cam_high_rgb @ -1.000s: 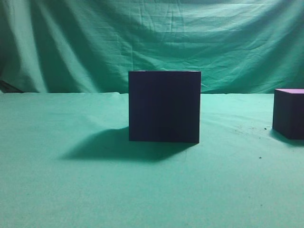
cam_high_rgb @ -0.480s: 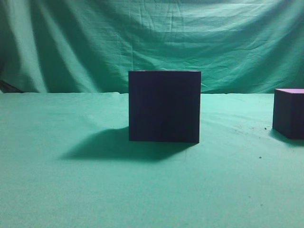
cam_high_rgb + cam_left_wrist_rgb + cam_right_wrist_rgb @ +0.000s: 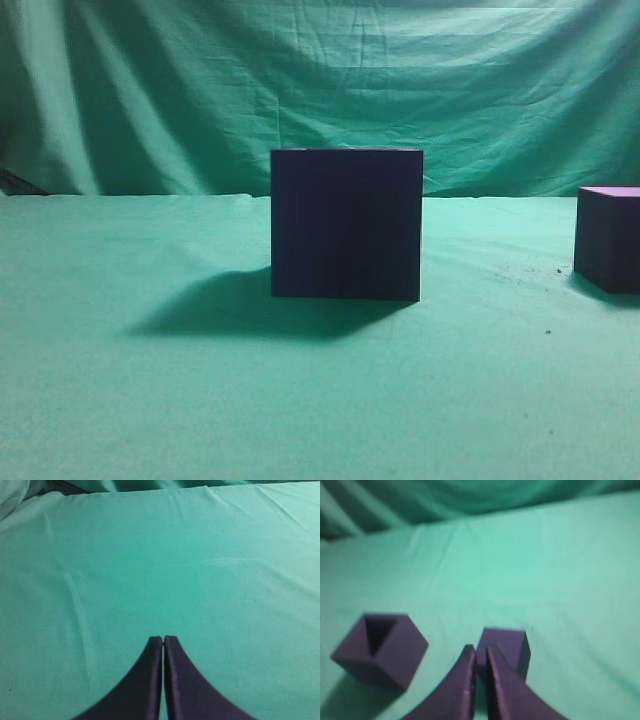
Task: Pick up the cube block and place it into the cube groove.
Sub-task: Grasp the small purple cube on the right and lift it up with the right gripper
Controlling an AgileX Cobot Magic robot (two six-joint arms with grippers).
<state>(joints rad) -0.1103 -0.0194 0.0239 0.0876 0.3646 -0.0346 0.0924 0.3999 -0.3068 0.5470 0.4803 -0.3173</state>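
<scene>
The cube groove [image 3: 346,225] is the big dark box standing mid-table; in the right wrist view [image 3: 400,655] it lies at the left with its open top showing. The cube block [image 3: 608,240], small and dark purple with a lighter top, sits at the right edge of the exterior view. In the right wrist view the cube block [image 3: 512,639] lies just beyond my right gripper [image 3: 481,650], whose jaws are nearly together with a narrow slit and hold nothing. That view is blurred. My left gripper [image 3: 163,639] is shut and empty over bare cloth. Neither gripper shows in the exterior view.
Green cloth [image 3: 150,400] covers the table and hangs as a backdrop [image 3: 300,80] behind it. The big box casts a shadow [image 3: 230,305] to its left. Small dark specks [image 3: 547,332] lie on the cloth at the right.
</scene>
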